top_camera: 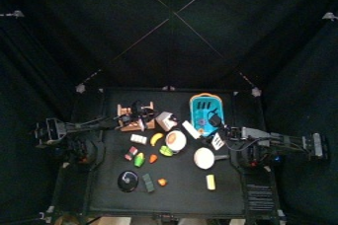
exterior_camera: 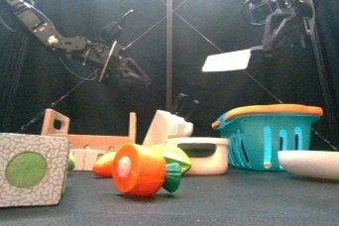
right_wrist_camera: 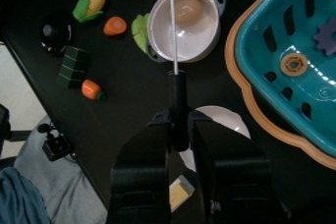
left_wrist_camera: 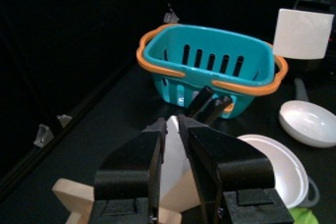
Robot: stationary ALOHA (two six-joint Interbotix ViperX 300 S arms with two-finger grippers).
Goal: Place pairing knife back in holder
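Observation:
My left gripper (left_wrist_camera: 168, 155) holds nothing; the white thing seen between the jaws is the knife block beyond them, with dark knife handles sticking out of it. In the front view this gripper (exterior_camera: 125, 67) hangs above the wooden holder (exterior_camera: 93, 143), which lies at the table's left (top_camera: 133, 123); a corner of the holder shows below the jaws (left_wrist_camera: 77, 196). My right gripper (right_wrist_camera: 175, 120) is shut on the black handle of a knife, whose broad white blade (exterior_camera: 232, 59) is held high on the right.
A blue slatted basket with an orange rim (exterior_camera: 272, 136) stands right of centre. White bowls (right_wrist_camera: 184, 22) and toy foods lie around it. A cube with a green disc (exterior_camera: 30, 170) and an orange toy (exterior_camera: 137, 169) stand at the front edge.

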